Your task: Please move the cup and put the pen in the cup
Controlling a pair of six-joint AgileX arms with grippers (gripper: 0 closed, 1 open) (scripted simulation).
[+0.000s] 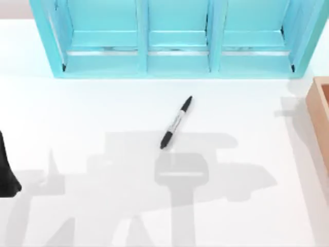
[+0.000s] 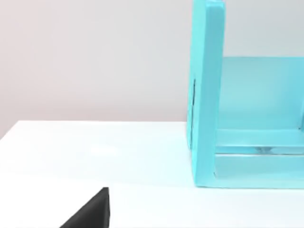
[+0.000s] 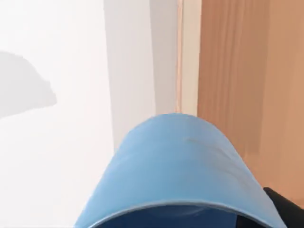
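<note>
Top view, one pen [image 1: 176,122] on table [image 1: 77,113], no cup

From my overhead camera: the pen [image 1: 176,122] lies flat near the middle of the table [image 1: 77,113], slanted, one end toward the far edge and right, the other toward the near edge and left. Behind it, a three-bay shelf unit [image 1: 177,38] stands along the far edge. A wooden box [image 1: 320,116] sits at the right edge. My left arm [image 1: 6,170] is at the left edge. In the right wrist view, the cup [image 3: 178,166] sits close before the camera, beside that box [image 3: 247,80].
</note>
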